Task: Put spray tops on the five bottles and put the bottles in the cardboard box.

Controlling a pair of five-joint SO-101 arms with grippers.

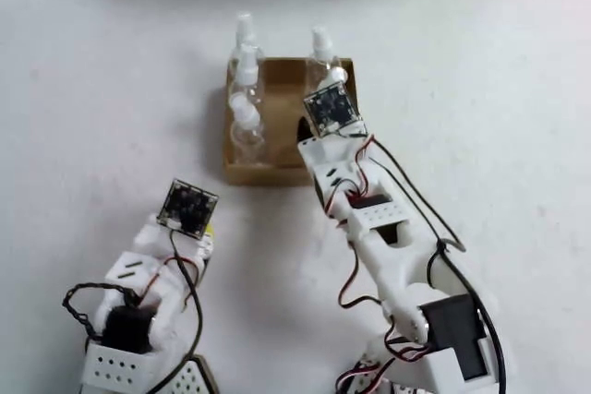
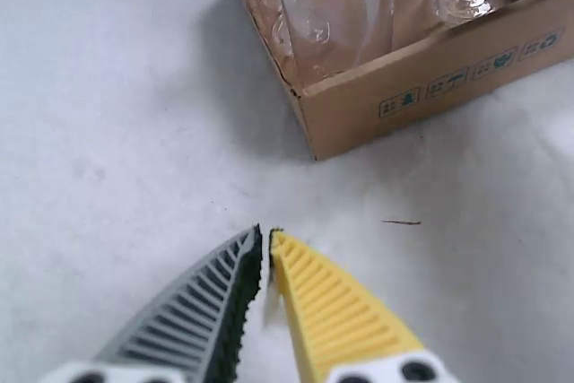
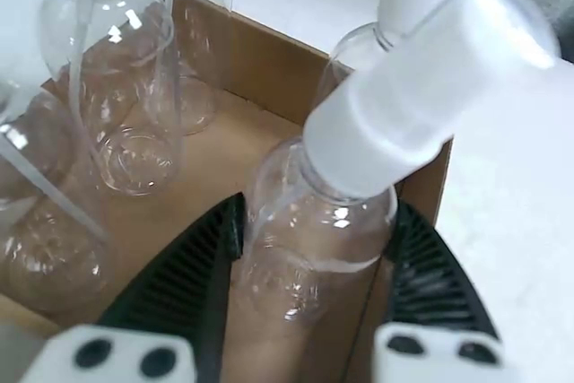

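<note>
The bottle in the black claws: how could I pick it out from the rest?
Find the cardboard box mid-table, with five clear spray bottles. On the side with two, take the one nearer the arms. That bottle alone sits clamped in the right gripper.

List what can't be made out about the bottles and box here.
- High view: the camera board hides how the right gripper holds the bottle.
- Right wrist view: whether that bottle touches the cardboard box floor; its base is seen only from above.
- Left wrist view: other bottles' tops, cut by the edge.
</note>
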